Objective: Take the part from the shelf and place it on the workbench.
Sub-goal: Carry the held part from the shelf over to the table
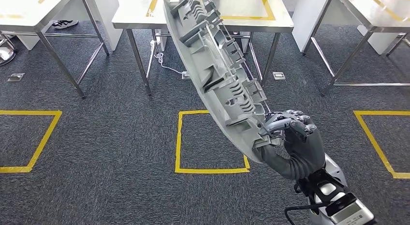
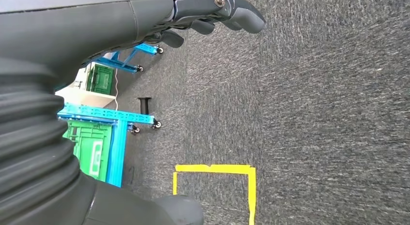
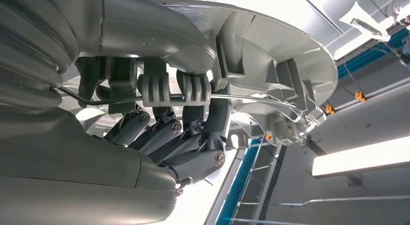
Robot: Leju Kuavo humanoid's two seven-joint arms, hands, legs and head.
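The right hand [image 1: 290, 133] grips the lower end of the long grey ribbed part [image 1: 217, 70], which slants up over the carpet toward a white desk [image 1: 133, 14]. The left hand [image 2: 212, 12] hangs over the carpet holding nothing, fingers loosely apart.

You have dark grey carpet floor [image 1: 121, 138] marked with yellow tape squares [image 1: 211, 141]. Across the top of the frame stand white steel-legged tables [image 1: 135, 12]; a white cable [image 1: 164, 60] and floor sockets [image 1: 278, 75] lie beneath the middle one
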